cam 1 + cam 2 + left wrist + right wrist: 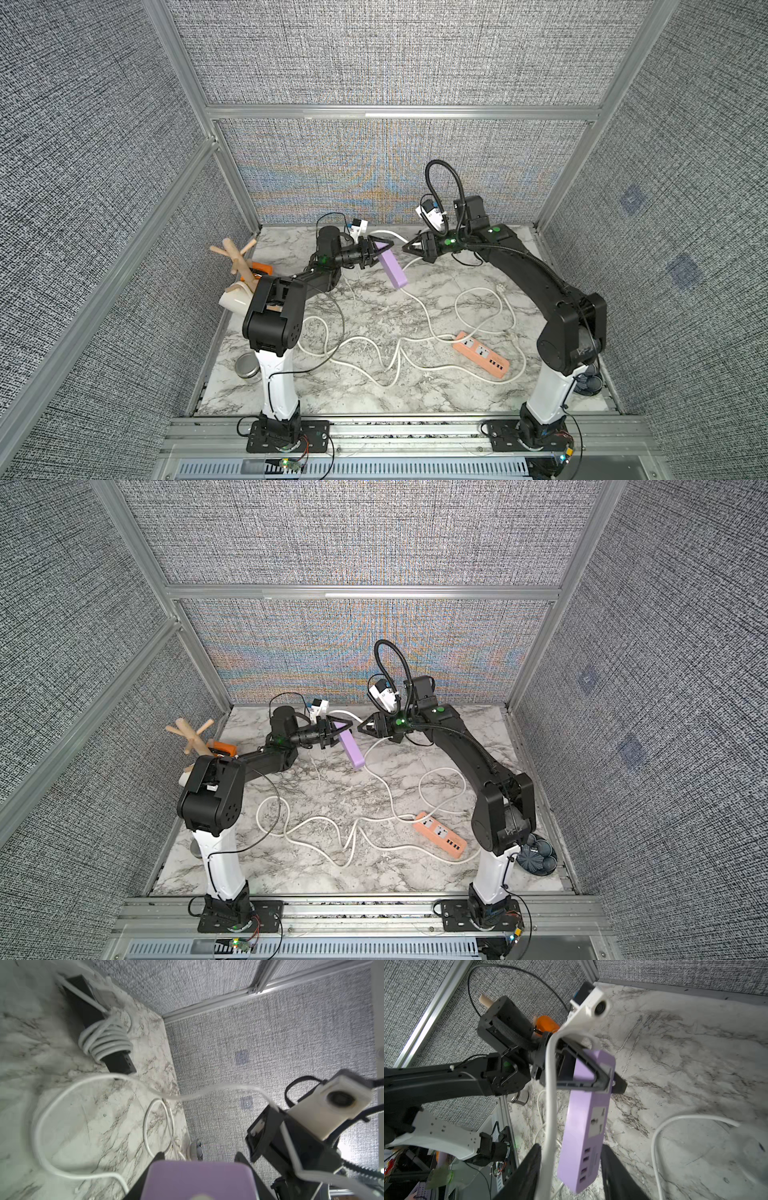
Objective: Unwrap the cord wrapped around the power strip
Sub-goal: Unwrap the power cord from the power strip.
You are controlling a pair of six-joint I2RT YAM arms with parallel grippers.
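In both top views my left gripper (376,249) is clamped across the upper end of the purple power strip (392,270). It holds the strip tilted and lifted off the marble table (332,395), so the cord (392,234) has room to pass round it. My right gripper (409,248) sits just beside. From the left wrist, the strip's end fills the foreground and the cord arcs away toward the right gripper. From the right wrist, my right fingers (614,1169) stand apart with the cord hanging between them, not pinched. I judge that only the loop over the strip's top end remains.

Grey woven walls (395,50), marble tabletop (353,395)
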